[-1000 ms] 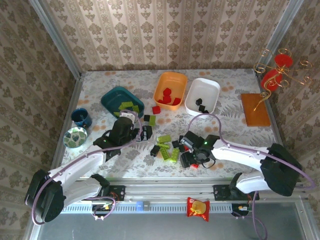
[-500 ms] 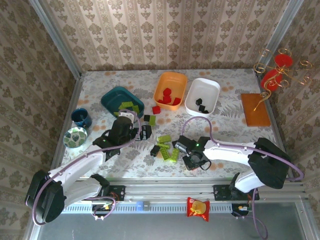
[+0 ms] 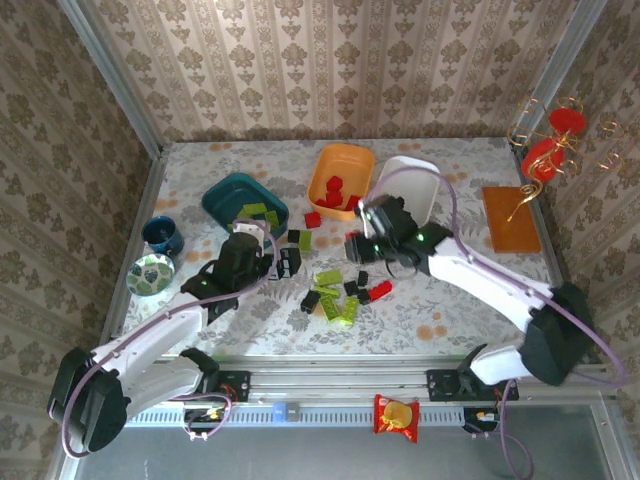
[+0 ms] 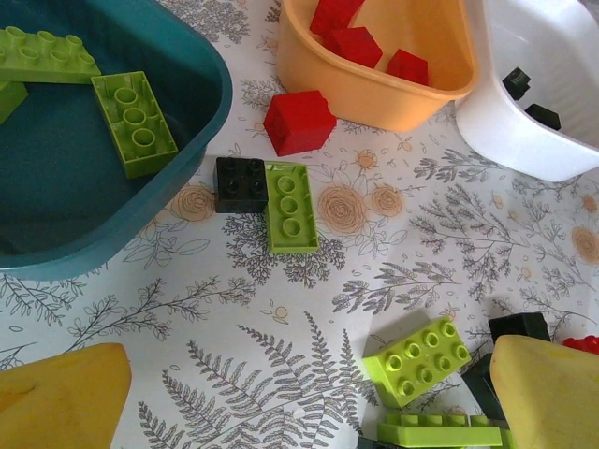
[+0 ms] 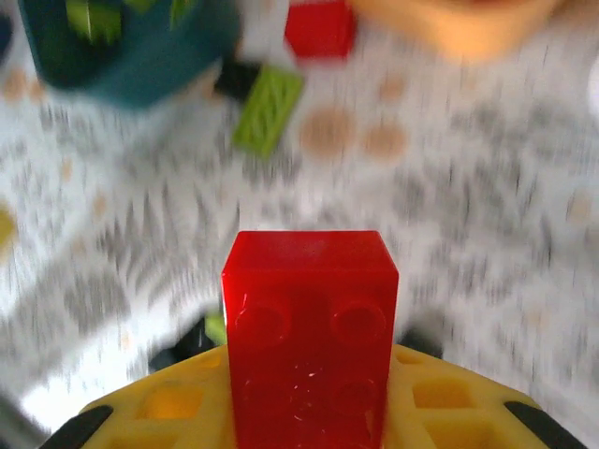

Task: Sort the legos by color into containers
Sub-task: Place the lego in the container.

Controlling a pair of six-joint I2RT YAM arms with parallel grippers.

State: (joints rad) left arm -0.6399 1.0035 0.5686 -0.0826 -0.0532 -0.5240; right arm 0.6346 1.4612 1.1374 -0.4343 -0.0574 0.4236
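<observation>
- Right gripper (image 3: 358,247): jaws clamped on a red brick (image 5: 309,327), which stands upright between the yellow pads. The wrist view is blurred.
- The right gripper sits over the table (image 3: 460,300), on the near side of the orange tub (image 3: 340,180) and the white tub (image 4: 524,140).
- Left gripper (image 3: 288,263): jaws wide apart, nothing between them. Its yellow fingertips (image 4: 547,393) are at the two lower corners of the wrist view.
- Teal tub (image 4: 211,103): holds lime bricks (image 4: 134,123).
- The orange tub holds red bricks (image 4: 356,42).
- The white tub holds black bricks (image 4: 515,82).
- Loose red cube (image 4: 299,122): on the table, just beside the orange tub's outer wall.
- Black cube (image 4: 241,183): on the table near the teal tub, touching a lime block (image 4: 290,206) lying flat at its side.
- Unsorted cluster (image 3: 335,295): lime and black pieces lying close together between the two grippers, with a red piece (image 3: 378,291) at its right edge.
</observation>
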